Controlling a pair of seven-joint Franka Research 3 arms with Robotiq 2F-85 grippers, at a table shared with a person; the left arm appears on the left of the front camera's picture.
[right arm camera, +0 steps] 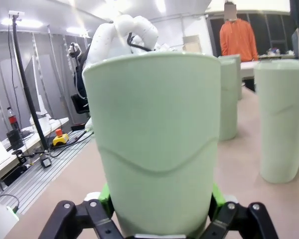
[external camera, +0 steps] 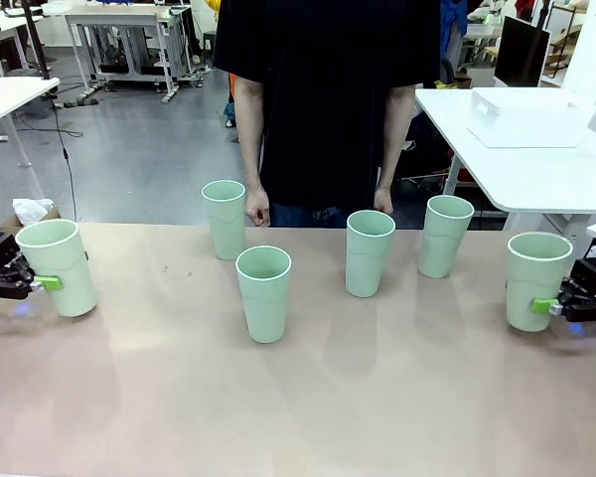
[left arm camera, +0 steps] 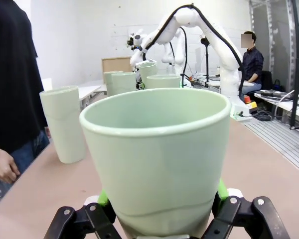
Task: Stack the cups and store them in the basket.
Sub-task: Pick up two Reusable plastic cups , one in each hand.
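Tabletop (external camera: 298,417): four cups (external camera: 264,293) stood apart mid-table.
Left fingers (external camera: 48,283): clamped low on left cup (external camera: 58,266).
Right fingers (external camera: 543,306): clamped low on right cup (external camera: 536,280).

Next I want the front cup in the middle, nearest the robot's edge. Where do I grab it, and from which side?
Grip the front cup across its mid wall, below the rim, coming in level from the robot's side. It stands upright and widens upward, so the taper should resist slipping. Bare table lies in front, while another cup stands close behind-left.
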